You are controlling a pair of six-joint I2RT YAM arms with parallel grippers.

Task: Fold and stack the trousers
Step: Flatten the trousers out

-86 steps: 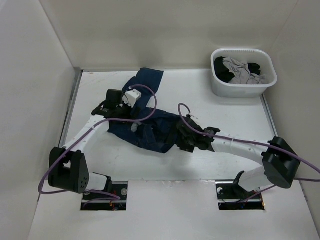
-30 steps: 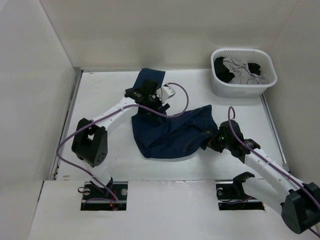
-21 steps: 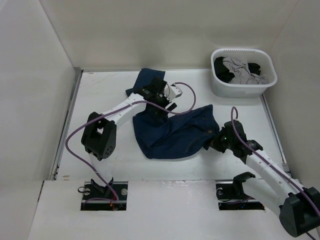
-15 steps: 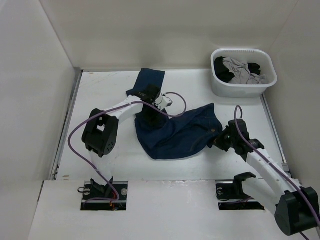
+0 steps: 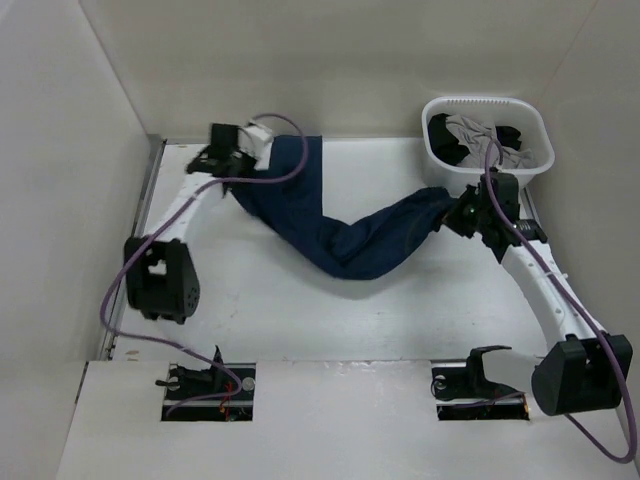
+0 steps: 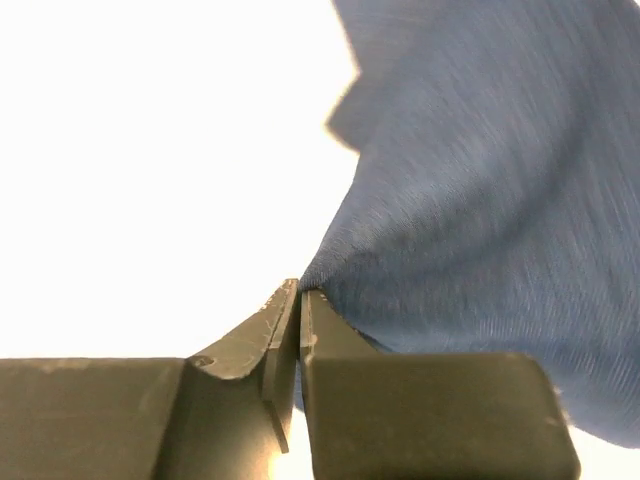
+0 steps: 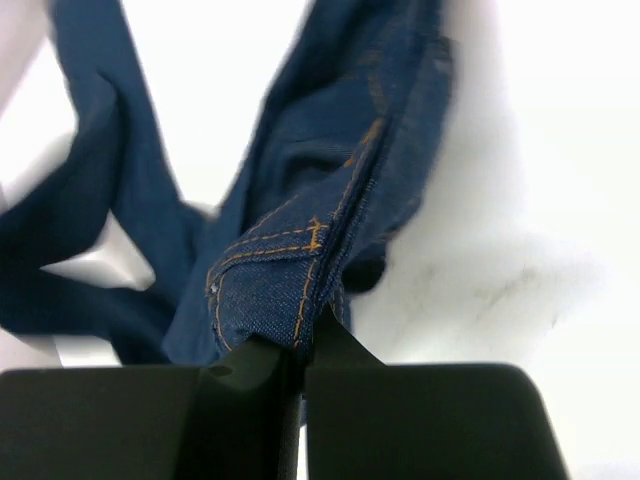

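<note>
Folding looks unstarted to us: the trousers (image 5: 340, 235) sag in a long band over the bench (image 5: 400, 330) beside the basket (image 5: 470, 182), our right end effector (image 7: 305, 335) clamped on the end nearest it, our left end effector (image 6: 300, 300) clamped on the farthest.

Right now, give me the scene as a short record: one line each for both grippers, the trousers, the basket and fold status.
left gripper: shut on a plain edge of the trousers, far left of the table
right gripper: shut on an orange-stitched seam of the trousers, beside the basket
trousers: stretched between both grippers, middle sagging toward the near edge
basket: white, far right corner, holds grey and black garments
fold status: not yet folded or stacked
</note>
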